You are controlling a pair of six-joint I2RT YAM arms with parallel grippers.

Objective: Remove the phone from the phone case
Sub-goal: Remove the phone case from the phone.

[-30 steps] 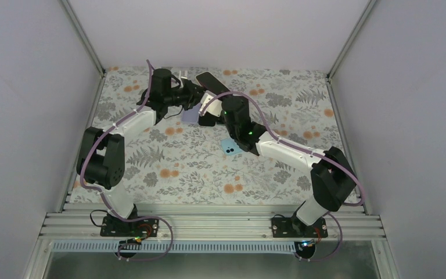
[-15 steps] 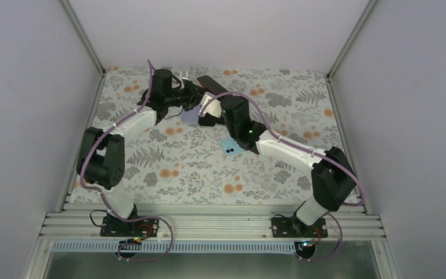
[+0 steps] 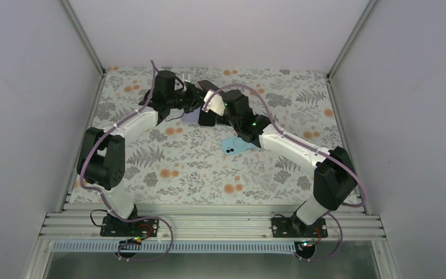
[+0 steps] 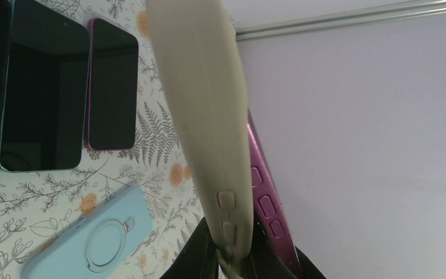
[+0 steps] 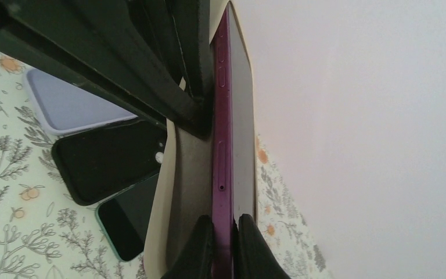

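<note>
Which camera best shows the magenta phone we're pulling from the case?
Right wrist: the magenta phone shows its full side edge, pinched by the right gripper, beside the beige case. Left wrist shows only a sliver behind the case; top external mostly hides it.

I read phone case (image 4: 200,116) plain beige | phone (image 5: 221,151) magenta along its edge, dark screen | desk (image 3: 180,168) pale, printed with grey ferns and orange blossoms | loose case (image 4: 87,241) light blue | another case (image 5: 72,107) lavender | walls (image 3: 23,116) pale lilac-grey
</note>
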